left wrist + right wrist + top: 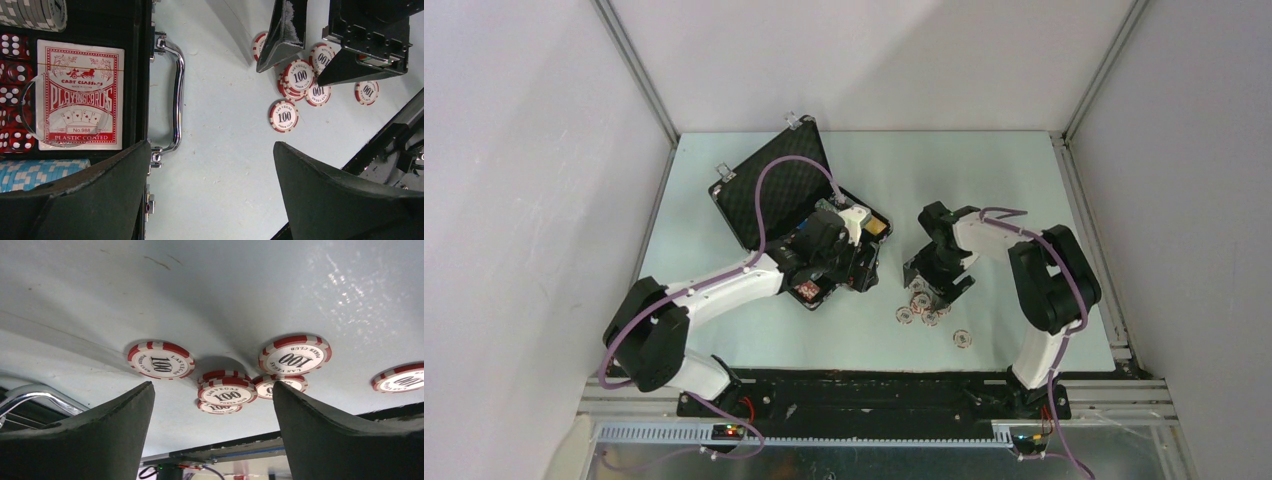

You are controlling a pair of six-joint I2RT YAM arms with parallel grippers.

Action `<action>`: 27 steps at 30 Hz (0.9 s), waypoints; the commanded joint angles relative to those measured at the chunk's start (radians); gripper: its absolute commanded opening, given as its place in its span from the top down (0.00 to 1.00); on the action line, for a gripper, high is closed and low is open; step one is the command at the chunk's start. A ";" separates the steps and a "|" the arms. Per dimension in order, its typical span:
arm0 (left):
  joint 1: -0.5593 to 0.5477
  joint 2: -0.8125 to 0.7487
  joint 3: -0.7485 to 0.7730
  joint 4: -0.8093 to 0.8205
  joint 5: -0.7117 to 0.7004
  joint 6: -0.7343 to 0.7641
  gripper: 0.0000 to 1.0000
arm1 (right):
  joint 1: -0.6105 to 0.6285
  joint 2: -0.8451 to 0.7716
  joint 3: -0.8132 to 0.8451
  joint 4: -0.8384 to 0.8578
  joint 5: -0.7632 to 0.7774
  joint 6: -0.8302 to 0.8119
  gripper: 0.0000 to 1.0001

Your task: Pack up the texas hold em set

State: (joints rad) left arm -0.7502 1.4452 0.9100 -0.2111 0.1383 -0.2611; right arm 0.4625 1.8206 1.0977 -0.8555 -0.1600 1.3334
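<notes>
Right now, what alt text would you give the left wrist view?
The right pincer hangs open over loose red-and-white 100 chips on the table. Beside them lies the case, holding a red card deck and red dice, its silver handle facing the chips; the left pincer is open, empty.

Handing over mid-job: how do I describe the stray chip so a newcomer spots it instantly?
Find the open black case on the table; right of it, red-and-white chips cluster under the right gripper. The stray chip lies alone beyond that cluster, nearer the right arm's base, touching no other chip.
</notes>
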 commanded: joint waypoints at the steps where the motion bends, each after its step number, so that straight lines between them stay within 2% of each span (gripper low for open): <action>1: 0.006 -0.036 -0.001 0.015 0.006 0.017 0.00 | -0.006 -0.061 0.023 0.002 0.061 -0.061 0.06; 11: 0.006 -0.026 0.013 0.016 0.021 0.017 0.00 | -0.006 -0.113 0.011 -0.037 0.077 -0.089 0.01; 16: 0.005 -0.030 0.009 0.011 0.021 0.019 0.00 | -0.007 -0.096 0.007 0.061 0.089 -0.133 0.16; 27: 0.006 -0.051 -0.008 -0.001 0.012 0.017 0.00 | 0.022 -0.025 0.008 0.093 0.069 -0.161 0.17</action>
State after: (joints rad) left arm -0.7502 1.4433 0.9100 -0.2138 0.1429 -0.2611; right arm 0.4770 1.7874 1.0966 -0.7704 -0.1070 1.1912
